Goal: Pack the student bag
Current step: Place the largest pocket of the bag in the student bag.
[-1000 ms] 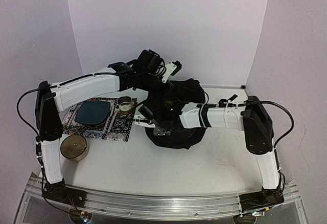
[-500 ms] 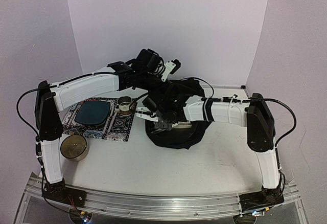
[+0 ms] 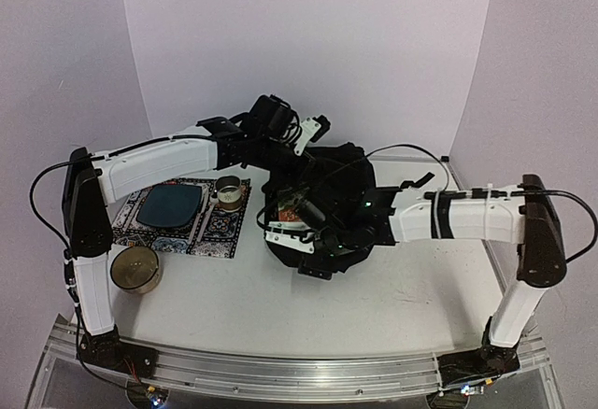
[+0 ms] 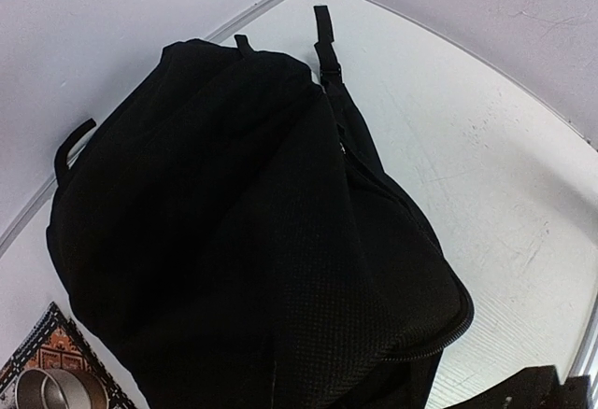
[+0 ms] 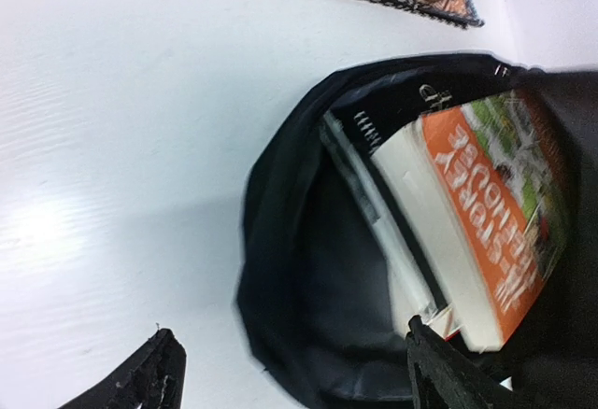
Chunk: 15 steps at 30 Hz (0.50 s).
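The student bag [image 3: 341, 205] lies on its side in the middle of the table, a soft black backpack with its mouth toward the left. An orange-covered book [image 5: 495, 213] sits inside the mouth, with a thin dark-covered book [image 5: 374, 190] beside it. My right gripper [image 5: 294, 372] hovers open just outside the bag's rim [image 5: 266, 269], holding nothing. From above, the right gripper [image 3: 280, 232] sits at the bag's left edge. My left gripper [image 3: 285, 159] is at the bag's upper side. The student bag's fabric [image 4: 243, 241] fills the left wrist view and hides the fingers, which are shut on it.
A patterned mat [image 3: 220, 232] lies left of the bag, carrying a blue dish [image 3: 170, 205] and a small metal cup [image 3: 227, 190]. A round metal pot [image 3: 135, 269] stands near the left arm. White walls close the back and both sides.
The right arm's elbow has swung out to the right. Its gripper has drawn back to the bag's rim, and the orange book now shows inside. The left arm has held still.
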Tool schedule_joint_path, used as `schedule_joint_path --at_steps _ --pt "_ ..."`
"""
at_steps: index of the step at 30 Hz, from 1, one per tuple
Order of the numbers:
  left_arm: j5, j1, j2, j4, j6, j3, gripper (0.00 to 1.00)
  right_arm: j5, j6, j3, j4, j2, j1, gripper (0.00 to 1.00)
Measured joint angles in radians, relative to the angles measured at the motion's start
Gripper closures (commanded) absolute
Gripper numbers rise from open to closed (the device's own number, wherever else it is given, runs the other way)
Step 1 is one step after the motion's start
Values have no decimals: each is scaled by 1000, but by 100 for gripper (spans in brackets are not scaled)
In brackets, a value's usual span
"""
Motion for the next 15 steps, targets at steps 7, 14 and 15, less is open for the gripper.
schedule_joint_path --at_steps 7,14,15 --pt "14 -1 -32 52 -21 -109 100 -108 119 -185 -1 -154 -7 25" --pt "24 -2 -72 123 -57 -286 100 -126 238 -261 -13 -260 -87 29" --pt "28 -2 -77 139 -66 -311 100 -118 261 -261 -12 -277 -111 30"
